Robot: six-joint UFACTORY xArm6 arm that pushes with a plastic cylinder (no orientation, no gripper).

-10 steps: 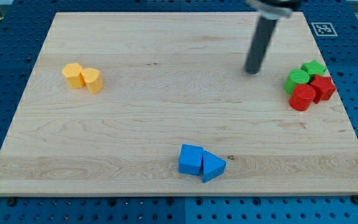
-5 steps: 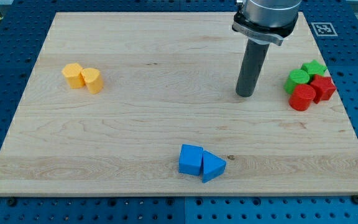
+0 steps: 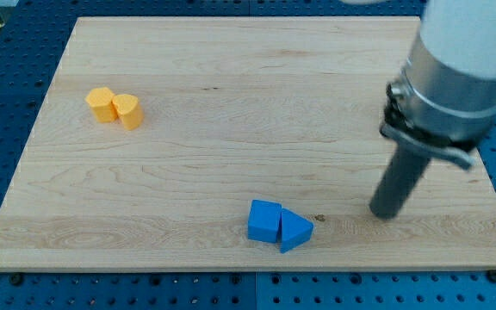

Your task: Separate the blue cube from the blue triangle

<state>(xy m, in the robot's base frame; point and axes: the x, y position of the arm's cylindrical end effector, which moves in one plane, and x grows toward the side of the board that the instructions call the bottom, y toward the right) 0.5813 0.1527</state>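
The blue cube (image 3: 265, 220) sits near the view's bottom edge of the counter (image 3: 231, 164), a little right of the middle. The blue triangle (image 3: 295, 231) is touching it on the view's right, set slightly lower, so the two are joined as one clump.

My tip (image 3: 387, 212) is down at the counter to the view's right of that pair, near the triangle but clear of it, with bare wood between. It stands at about the cube's height in the view. The rod rises from it toward the view's upper right into the wide grey arm body, which covers the right side of the counter, so I cannot see what lies behind it there.

There is no gripper on this rig, so I have nothing open or closed to report; the rod holds nothing.

Well apart, toward the view's upper left, two yellow blocks (image 3: 114, 108) sit touching each other, one a heart shape, the other more angular.

No containers show on the counter; every block I can see lies directly on the wood
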